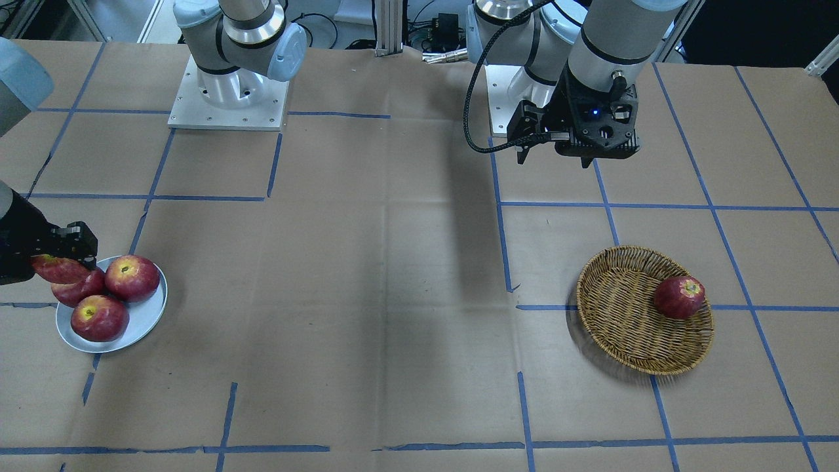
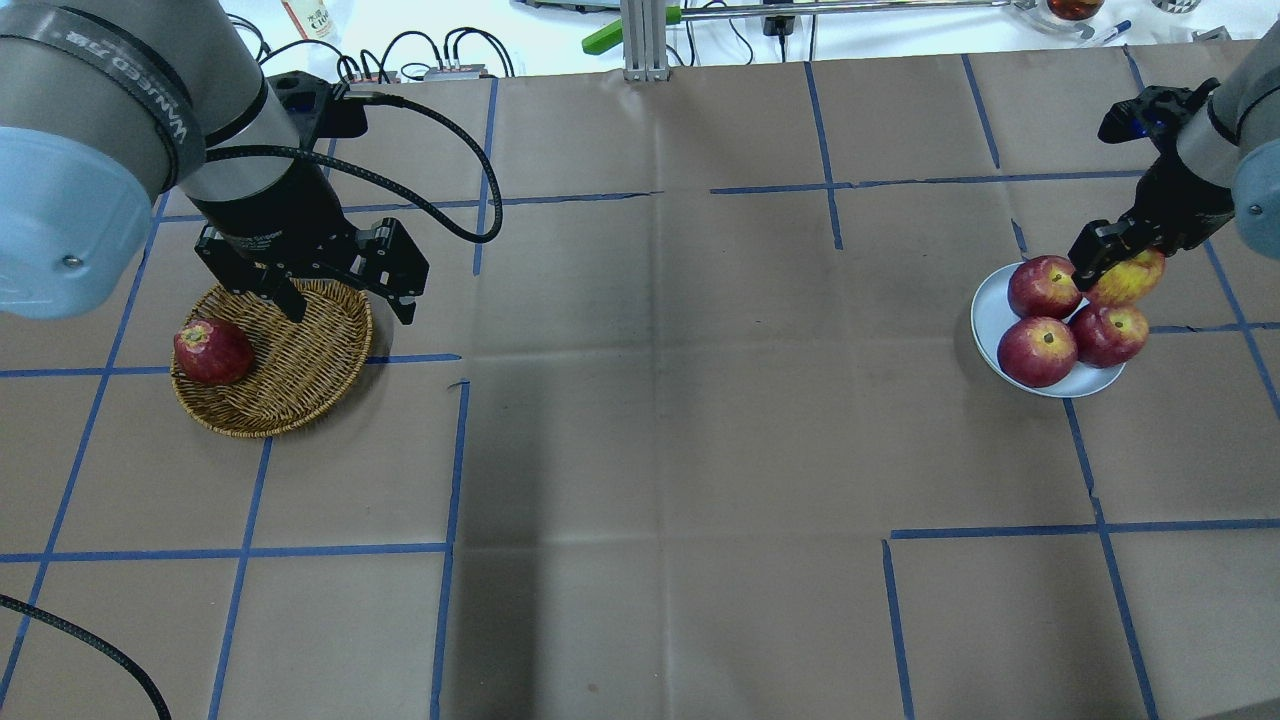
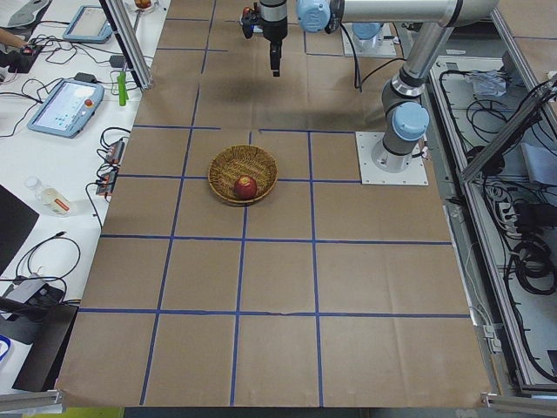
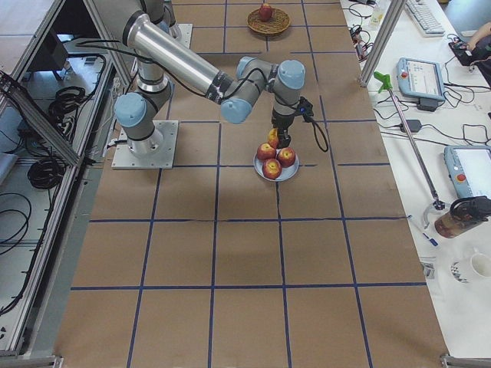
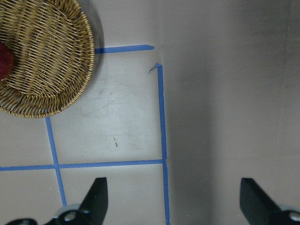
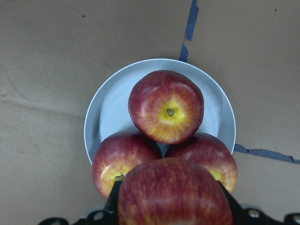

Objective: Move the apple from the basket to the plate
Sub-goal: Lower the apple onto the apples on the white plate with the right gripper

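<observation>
One apple (image 2: 1133, 277) pinched in right gripper (image 6: 172, 208), a finger pressed on each flank, fruit filling the whole gap and sitting right under the wrist camera. Held over the side of plate (image 6: 104, 115) toward the robot's right, just above three deeper-red apples (image 6: 166, 107) resting on it; touching them or not, cannot tell. Skin paler than theirs: pinkish-red, finely streaked, with yellow mottling on the face turned to the overhead camera. Streaked flank toward the wrist camera, stem hollow not in view there, so stem direction not readable. From the front view, wider than tall, long axis close to level with a slight tilt, partly hidden by the gripper body. Well apart, across brown paper tabletop (image 2: 650, 400): left gripper (image 2: 348, 300) with fingers spread wide, nothing between them, hanging high above the table. Single dark red apple (image 2: 212, 351) inside the basket.
</observation>
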`<state>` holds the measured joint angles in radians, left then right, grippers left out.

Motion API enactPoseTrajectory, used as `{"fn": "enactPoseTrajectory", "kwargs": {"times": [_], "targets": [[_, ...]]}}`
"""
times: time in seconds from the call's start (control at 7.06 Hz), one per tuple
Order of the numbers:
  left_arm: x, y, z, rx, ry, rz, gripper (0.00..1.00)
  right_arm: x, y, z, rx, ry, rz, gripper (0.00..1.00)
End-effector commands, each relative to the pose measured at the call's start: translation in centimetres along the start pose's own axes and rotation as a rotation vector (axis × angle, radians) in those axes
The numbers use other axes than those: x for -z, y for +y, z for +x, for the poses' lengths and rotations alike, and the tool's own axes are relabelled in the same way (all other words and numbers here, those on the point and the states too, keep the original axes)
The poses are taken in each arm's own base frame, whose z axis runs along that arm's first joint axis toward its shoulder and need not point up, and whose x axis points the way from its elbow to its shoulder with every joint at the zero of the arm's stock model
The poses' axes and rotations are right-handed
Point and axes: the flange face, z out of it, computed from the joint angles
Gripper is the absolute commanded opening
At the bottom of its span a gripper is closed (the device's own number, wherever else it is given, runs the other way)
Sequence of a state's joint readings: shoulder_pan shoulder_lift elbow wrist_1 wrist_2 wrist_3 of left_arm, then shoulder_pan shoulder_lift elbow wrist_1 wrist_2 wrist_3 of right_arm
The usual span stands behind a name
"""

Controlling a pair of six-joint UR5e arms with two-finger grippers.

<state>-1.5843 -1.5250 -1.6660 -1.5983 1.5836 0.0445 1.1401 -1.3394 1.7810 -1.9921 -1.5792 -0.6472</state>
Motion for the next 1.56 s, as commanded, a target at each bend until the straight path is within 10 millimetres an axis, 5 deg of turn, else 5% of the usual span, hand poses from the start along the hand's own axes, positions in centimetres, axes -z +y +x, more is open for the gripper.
{"fn": "enactPoseTrajectory", "kwargs": {"times": [0.0,0.71,0.85,0.99,1.42], "targets": [[0.5,0.4,0.0,0.003,-0.008,0.011,0.99,-2.0,-0.2,0.3,-0.005,-0.019,-0.024,0.44],[0.7,0.6,0.0,0.005,-0.005,0.014,0.99,-5.4,-0.9,0.7,-0.007,-0.029,-0.043,0.48],[1.1,0.9,0.1,0.006,0.003,0.025,0.99,-5.0,-0.8,0.7,-0.007,-0.023,-0.038,0.63],[1.2,1.0,0.1,0.003,0.001,0.025,0.99,-5.3,-0.9,0.7,-0.007,-0.027,-0.04,0.99],[1.2,1.0,0.1,0.002,0.001,0.025,0.99,-2.9,-0.8,0.2,-0.002,-0.005,-0.015,1.0]]}}
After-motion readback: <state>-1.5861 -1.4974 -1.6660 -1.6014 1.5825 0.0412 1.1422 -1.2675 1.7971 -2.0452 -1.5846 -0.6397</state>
